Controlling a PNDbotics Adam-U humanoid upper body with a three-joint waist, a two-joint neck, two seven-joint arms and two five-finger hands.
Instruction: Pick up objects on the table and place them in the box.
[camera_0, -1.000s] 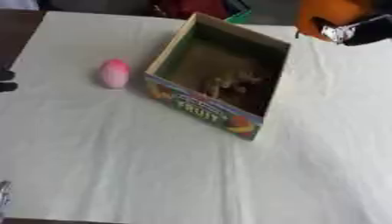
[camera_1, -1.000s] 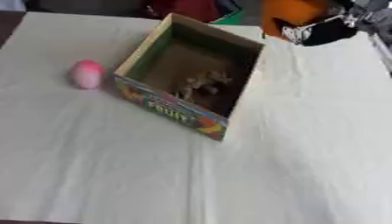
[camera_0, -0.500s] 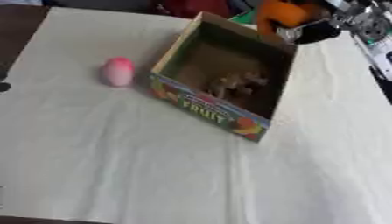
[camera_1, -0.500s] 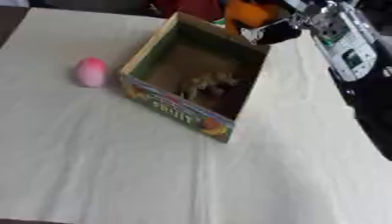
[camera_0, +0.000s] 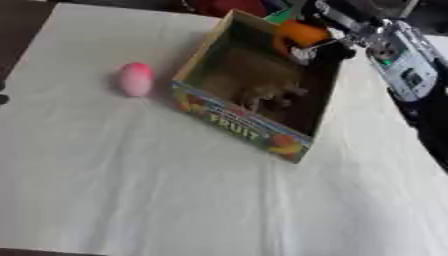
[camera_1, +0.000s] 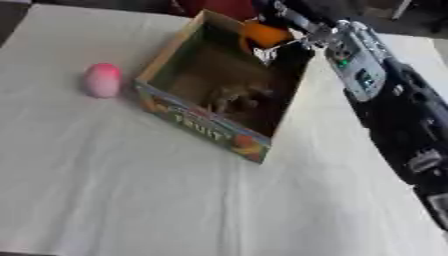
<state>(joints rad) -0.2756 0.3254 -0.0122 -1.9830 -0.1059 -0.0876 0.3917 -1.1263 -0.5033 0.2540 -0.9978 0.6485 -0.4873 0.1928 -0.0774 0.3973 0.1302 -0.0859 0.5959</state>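
Right hand (camera_0: 325, 47) reaching in from the upper right, over the far corner of the box (camera_0: 241, 125), fingers curled round an orange (camera_0: 298, 34) and holding it just above the box's open top, inside the far rim. Black and silver forearm (camera_1: 385, 95) slanting down the right side of both views, with a pale panel on it.

Box open-topped, cardboard, set askew near the middle of the table (camera_0: 131, 190), its near wall printed with fruit and the word FRUIT. Inside on the floor, a brownish lump (camera_0: 269, 95), shape not clear, lying toward the near right part.

Pink egg-shaped thing (camera_0: 135, 78) lying on the table left of the box, near it but apart from it, untouched.

Table covered with a pale cloth, creased lightly in front. Something red (camera_1: 229, 7) just beyond the far edge of the table, behind the box; cannot tell what.

Left hand out of both views, apart from a small dark shape at the left edge of the left eye view that cannot be made out
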